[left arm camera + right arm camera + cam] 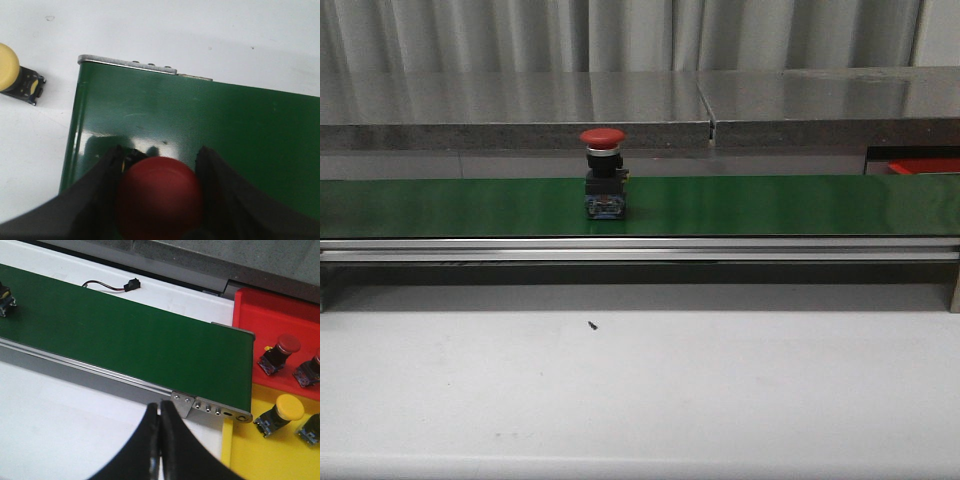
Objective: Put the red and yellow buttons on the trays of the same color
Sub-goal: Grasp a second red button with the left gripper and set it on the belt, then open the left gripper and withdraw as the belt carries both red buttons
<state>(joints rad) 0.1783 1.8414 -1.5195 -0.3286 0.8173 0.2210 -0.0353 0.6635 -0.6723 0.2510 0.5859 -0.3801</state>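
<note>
In the left wrist view my left gripper (160, 154) holds a red button (159, 197) by its sides, just over the end of the green belt (240, 125). A yellow button (15, 72) lies on the white table beside that belt end. Another red button (603, 170) stands upright on the belt's middle. In the right wrist view, the red tray (260, 310) holds two red buttons (280, 352). The yellow tray (240, 450) holds a yellow button (280, 412). My right gripper (160, 407) is shut and empty over the white table, near the belt's other end.
A grey ledge (520, 110) runs behind the belt. A loose black connector with its wire (125, 286) lies on the table behind the belt. The belt's metal rail (640, 250) faces the white table (640, 400). A corner of the red tray (925, 165) shows at far right.
</note>
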